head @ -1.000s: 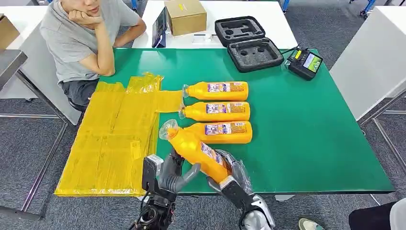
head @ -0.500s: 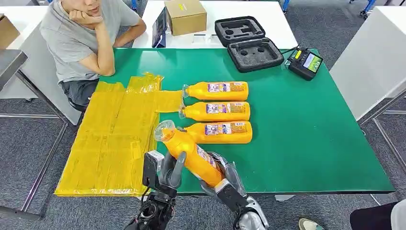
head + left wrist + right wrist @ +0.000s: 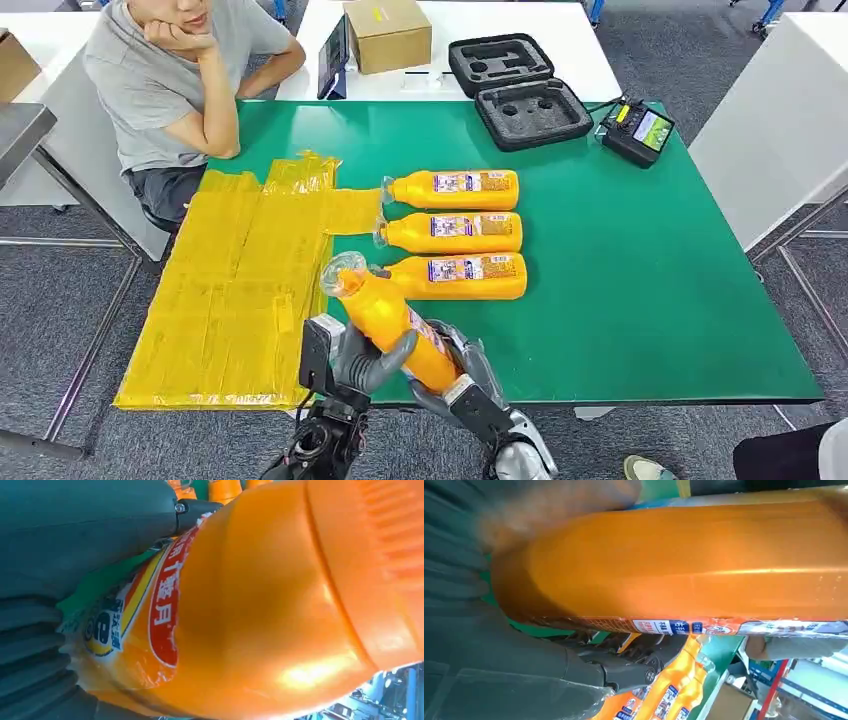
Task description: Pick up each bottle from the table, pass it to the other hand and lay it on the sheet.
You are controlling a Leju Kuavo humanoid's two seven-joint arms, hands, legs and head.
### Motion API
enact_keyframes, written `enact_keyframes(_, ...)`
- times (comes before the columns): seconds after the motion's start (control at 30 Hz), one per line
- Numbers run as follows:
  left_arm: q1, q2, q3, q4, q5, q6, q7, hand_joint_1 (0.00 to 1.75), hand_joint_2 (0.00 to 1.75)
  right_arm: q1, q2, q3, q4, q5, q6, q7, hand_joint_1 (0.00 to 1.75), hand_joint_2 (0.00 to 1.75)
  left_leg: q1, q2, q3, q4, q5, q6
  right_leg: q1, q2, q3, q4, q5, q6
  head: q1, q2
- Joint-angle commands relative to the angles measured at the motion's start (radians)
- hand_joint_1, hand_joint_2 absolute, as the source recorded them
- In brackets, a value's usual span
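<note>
Both hands grip one bottle (image 3: pixel 388 318) over the table's (image 3: pixel 640 300) near edge: left hand (image 3: pixel 366 362) wraps its middle, right hand (image 3: pixel 462 372) seemingly cups its base.

You see the table (image 3: pixel 640 300) as the landmark. On its left part lies the sheet (image 3: pixel 235 290), running from mid-table to the near edge. Just right of the sheet, three bottles (image 3: pixel 455 232) lie side by side in a row, caps toward the sheet. At the near edge, a fourth bottle (image 3: pixel 390 318) is tilted above the table. Beyond the far edge stand a box (image 3: pixel 388 35) and a case (image 3: pixel 515 88); a person (image 3: pixel 170 85) sits at the far-left corner.
</note>
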Motion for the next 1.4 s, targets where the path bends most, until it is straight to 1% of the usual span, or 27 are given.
enact_keyframes(0.03, -0.021, 0.017, -0.050, 0.063, -0.008, 0.005, -0.008, 0.00, 1.75, -0.039, -0.008, 0.040, 0.045, -0.018, 0.026, 0.001, 1.75, 1.75, 0.000, 0.000, 0.004, -0.001, -0.002, -0.002, 0.000, 0.002, 0.004, 0.000, -0.001, -0.001, 0.000, 0.000)
enact_keyframes(0.07, -0.021, 0.018, -0.051, 0.062, -0.010, 0.007, -0.011, 0.00, 1.75, -0.039, -0.006, 0.038, 0.045, -0.024, 0.029, 0.000, 1.73, 1.75, 0.000, 0.000, 0.003, -0.001, -0.001, -0.001, 0.000, 0.001, 0.002, -0.001, -0.001, -0.001, 0.000, 0.000)
enact_keyframes(0.2, -0.018, 0.019, -0.054, 0.057, -0.014, 0.014, -0.017, 0.00, 1.75, -0.046, -0.012, 0.044, 0.054, -0.032, 0.041, -0.003, 1.75, 1.75, 0.000, 0.001, 0.002, -0.001, -0.001, -0.001, 0.000, 0.001, 0.002, -0.001, 0.000, -0.001, 0.000, 0.000)
enact_keyframes(0.23, -0.018, 0.019, -0.054, 0.057, -0.014, 0.014, -0.017, 0.00, 1.75, -0.046, -0.012, 0.044, 0.054, -0.032, 0.041, -0.003, 1.75, 1.75, 0.000, 0.001, 0.004, -0.001, -0.002, -0.001, 0.000, 0.002, 0.004, -0.001, -0.001, -0.001, -0.001, 0.000)
enact_keyframes(0.33, -0.015, 0.017, -0.046, 0.056, -0.012, 0.030, -0.022, 0.00, 1.75, -0.060, -0.013, 0.053, 0.070, -0.041, 0.049, -0.006, 1.73, 1.75, 0.000, 0.001, 0.004, -0.001, -0.002, -0.001, 0.000, 0.002, 0.004, -0.001, -0.001, -0.001, 0.000, 0.000)
enact_keyframes(0.43, -0.018, 0.017, -0.046, 0.051, -0.019, 0.037, -0.028, 0.00, 1.75, -0.068, -0.010, 0.059, 0.073, -0.041, 0.053, -0.005, 1.54, 1.75, 0.000, 0.001, 0.003, -0.001, -0.001, -0.001, 0.000, 0.002, 0.003, -0.001, -0.001, -0.001, 0.000, 0.000)
enact_keyframes(0.53, -0.017, 0.019, -0.047, 0.045, -0.025, 0.040, -0.032, 0.02, 1.75, -0.073, -0.011, 0.066, 0.081, -0.043, 0.052, -0.005, 1.54, 1.75, 0.001, 0.001, 0.005, 0.000, -0.002, -0.002, 0.000, 0.002, 0.004, 0.000, -0.001, -0.002, 0.000, 0.000)
enact_keyframes(0.57, -0.017, 0.020, -0.046, 0.044, -0.025, 0.041, -0.032, 0.59, 1.75, -0.074, -0.011, 0.068, 0.085, -0.043, 0.051, -0.006, 1.57, 1.75, 0.000, 0.001, 0.004, -0.001, -0.001, -0.001, 0.000, 0.002, 0.003, -0.001, -0.001, -0.001, 0.000, 0.000)
enact_keyframes(0.6, -0.018, 0.020, -0.046, 0.044, -0.026, 0.041, -0.033, 1.08, 1.75, -0.075, -0.012, 0.069, 0.087, -0.043, 0.048, -0.006, 1.52, 1.75, 0.000, 0.001, 0.003, -0.001, -0.001, -0.001, 0.000, 0.002, 0.003, -0.001, -0.001, -0.001, 0.000, 0.000)
enact_keyframes(0.63, -0.019, 0.021, -0.045, 0.044, -0.026, 0.040, -0.033, 1.59, 1.75, -0.075, -0.012, 0.069, 0.087, -0.043, 0.048, -0.006, 1.52, 1.75, 0.001, 0.001, 0.004, -0.001, -0.002, -0.001, 0.000, 0.002, 0.004, -0.001, -0.001, -0.001, 0.000, 0.000)
enact_keyframes(0.67, -0.019, 0.022, -0.045, 0.043, -0.025, 0.039, -0.033, 1.68, 1.75, -0.074, -0.012, 0.069, 0.085, -0.043, 0.047, -0.007, 1.50, 1.75, 0.000, 0.000, 0.004, -0.001, -0.001, -0.001, 0.000, 0.001, 0.003, -0.001, -0.001, -0.001, 0.000, 0.000)
enact_keyframes(0.7, -0.018, 0.025, -0.044, 0.042, -0.026, 0.037, -0.034, 1.69, 1.75, -0.074, -0.013, 0.070, 0.083, -0.043, 0.046, -0.007, 1.52, 1.75, 0.001, 0.001, 0.004, -0.001, -0.001, -0.002, 0.000, 0.002, 0.004, -0.001, -0.001, -0.001, 0.000, 0.000)
enact_keyframes(0.73, -0.018, 0.025, -0.044, 0.041, -0.026, 0.036, -0.034, 1.66, 1.75, -0.074, -0.013, 0.070, 0.083, -0.044, 0.046, -0.007, 1.52, 1.75, 0.000, 0.001, 0.003, -0.001, -0.001, -0.001, 0.000, 0.002, 0.003, -0.001, -0.001, -0.001, 0.000, 0.000)
enact_keyframes(0.83, -0.018, 0.025, -0.044, 0.041, -0.026, 0.036, -0.034, 1.66, 1.75, -0.074, -0.013, 0.070, 0.083, -0.044, 0.046, -0.007, 1.52, 1.75, 0.000, 0.001, 0.004, -0.001, -0.001, -0.001, 0.000, 0.002, 0.003, 0.000, -0.001, -0.001, 0.000, 0.000)
enact_keyframes(0.87, -0.018, 0.025, -0.044, 0.041, -0.026, 0.036, -0.034, 1.75, 1.75, -0.074, -0.013, 0.070, 0.083, -0.044, 0.046, -0.007, 1.50, 1.75, 0.000, 0.001, 0.003, -0.001, -0.001, -0.001, 0.000, 0.002, 0.003, 0.000, -0.001, -0.001, 0.000, 0.000)
enact_keyframes(0.9, -0.017, 0.026, -0.044, 0.040, -0.026, 0.035, -0.034, 1.75, 1.75, -0.075, -0.014, 0.070, 0.083, -0.044, 0.046, -0.007, 1.47, 1.75, 0.000, 0.001, 0.002, -0.001, -0.001, -0.001, 0.000, 0.002, 0.002, -0.001, 0.000, -0.001, 0.000, 0.000)
enact_keyframes(0.93, -0.017, 0.026, -0.045, 0.039, -0.025, 0.033, -0.034, 1.75, 1.75, -0.075, -0.015, 0.071, 0.083, -0.044, 0.045, -0.007, 1.43, 1.75, 0.000, 0.001, 0.005, -0.001, -0.002, -0.002, 0.000, 0.002, 0.004, -0.001, -0.001, -0.001, 0.000, 0.000)
enact_keyframes(1.0, -0.023, 0.025, -0.048, 0.040, -0.023, 0.026, -0.034, 1.75, 1.75, -0.079, -0.016, 0.072, 0.086, -0.044, 0.040, -0.008, 1.38, 1.75, 0.000, 0.000, 0.002, -0.001, -0.001, -0.001, 0.000, 0.001, 0.002, 0.000, 0.000, -0.001, 0.000, 0.000)
enact_keyframes(1.03, -0.025, 0.025, -0.049, 0.039, -0.022, 0.023, -0.034, 1.75, 1.75, -0.080, -0.016, 0.072, 0.087, -0.045, 0.039, -0.008, 0.99, 1.75, 0.000, 0.000, 0.004, -0.001, -0.001, -0.002, 0.000, 0.001, 0.004, 0.000, -0.001, -0.001, 0.000, 0.000)
enact_keyframes(1.07, -0.027, 0.024, -0.051, 0.040, -0.013, 0.010, -0.021, 1.75, 1.75, -0.080, -0.017, 0.071, 0.088, -0.046, 0.039, -0.008, 0.75, 1.75, 0.001, 0.001, 0.004, -0.001, -0.001, -0.002, 0.000, 0.002, 0.003, 0.000, -0.001, -0.001, 0.000, 0.000)
enact_keyframes(1.1, -0.027, 0.027, -0.055, 0.038, 0.001, -0.010, -0.006, 1.75, 1.75, -0.081, -0.016, 0.070, 0.090, -0.047, 0.040, -0.008, 0.82, 1.75, 0.000, 0.001, 0.003, -0.001, -0.001, -0.001, 0.000, 0.002, 0.002, 0.000, 0.000, -0.001, 0.000, 0.000)
enact_keyframes(1.17, -0.027, 0.028, -0.056, 0.038, 0.007, -0.018, -0.001, 1.75, 1.75, -0.082, -0.015, 0.069, 0.090, -0.047, 0.040, -0.008, 0.82, 1.75, 0.000, 0.001, 0.004, -0.001, -0.001, -0.001, 0.000, 0.002, 0.003, 0.000, -0.001, -0.001, 0.000, 0.000)
enact_keyframes(1.23, -0.027, 0.028, -0.056, 0.038, 0.007, -0.018, -0.001, 1.75, 1.75, -0.082, -0.015, 0.069, 0.090, -0.047, 0.040, -0.008, 0.82, 1.75, 0.000, 0.000, 0.002, -0.001, -0.001, -0.001, 0.000, 0.001, 0.002, 0.000, 0.000, -0.001, 0.000, 0.000)
enact_keyframes(1.27, -0.025, 0.028, -0.058, 0.038, 0.011, -0.025, 0.003, 1.75, 1.75, -0.082, -0.015, 0.068, 0.090, -0.048, 0.039, -0.008, 0.73, 1.75, 0.000, 0.001, 0.004, -0.001, -0.002, -0.002, 0.000, 0.002, 0.004, 0.000, -0.001, -0.001, 0.000, 0.000)
enact_keyframes(1.3, -0.024, 0.031, -0.061, 0.033, 0.019, -0.039, 0.010, 1.75, 1.75, -0.080, -0.012, 0.064, 0.088, -0.048, 0.034, -0.009, 0.19, 1.75, 0.000, 0.001, 0.003, -0.001, -0.001, -0.001, 0.000, 0.002, 0.002, 0.000, -0.001, -0.001, 0.000, 0.000)
enact_keyframes(1.33, -0.020, 0.033, -0.061, 0.025, 0.019, -0.042, 0.011, 1.75, 1.75, -0.077, -0.012, 0.063, 0.084, -0.044, 0.024, -0.009, 0.00, 1.75, 0.000, 0.001, 0.002, -0.001, 0.000, -0.001, 0.000, 0.001, 0.001, 0.000, 0.000, -0.001, 0.000, 0.000)
enact_keyframes(1.4, -0.019, 0.035, -0.062, 0.016, 0.013, -0.038, 0.013, 1.75, 1.75, -0.074, -0.012, 0.065, 0.080, -0.037, 0.014, -0.005, 0.00, 1.75, 0.001, 0.001, 0.005, -0.001, -0.002, -0.002, 0.000, 0.002, 0.005, 0.000, -0.002, -0.002, 0.000, 0.000)
